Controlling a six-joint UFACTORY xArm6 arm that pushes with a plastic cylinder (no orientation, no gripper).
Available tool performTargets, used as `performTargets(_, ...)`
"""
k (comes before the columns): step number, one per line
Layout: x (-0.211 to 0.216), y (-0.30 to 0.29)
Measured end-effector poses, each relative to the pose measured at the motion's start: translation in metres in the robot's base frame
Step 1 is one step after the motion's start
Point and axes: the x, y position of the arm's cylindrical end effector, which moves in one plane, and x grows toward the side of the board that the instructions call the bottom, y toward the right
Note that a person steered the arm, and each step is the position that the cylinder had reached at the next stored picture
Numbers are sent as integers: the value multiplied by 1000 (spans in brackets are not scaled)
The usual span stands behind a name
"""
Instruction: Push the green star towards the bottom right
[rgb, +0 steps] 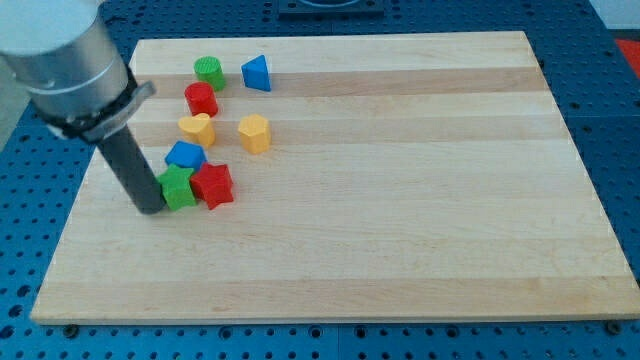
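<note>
The green star (179, 188) lies on the wooden board (400, 200) at the view's left, touching a red star (213, 185) on its right and a blue block (185, 155) just above it. My tip (151, 208) rests on the board right against the green star's left side. The dark rod rises from it up and to the left.
Above the group lie a yellow heart-like block (197, 129), a yellow hexagonal block (254, 132), a red cylinder (201, 99), a green cylinder (208, 71) and a blue triangle (257, 73). The board's left edge is close to the tip.
</note>
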Motion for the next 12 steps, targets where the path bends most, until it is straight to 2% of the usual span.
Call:
performTargets(2,-57,0)
performTargets(3,-52,23)
performTargets(7,45,23)
performTargets(10,85,117)
performTargets(11,87,157)
performTargets(12,67,199)
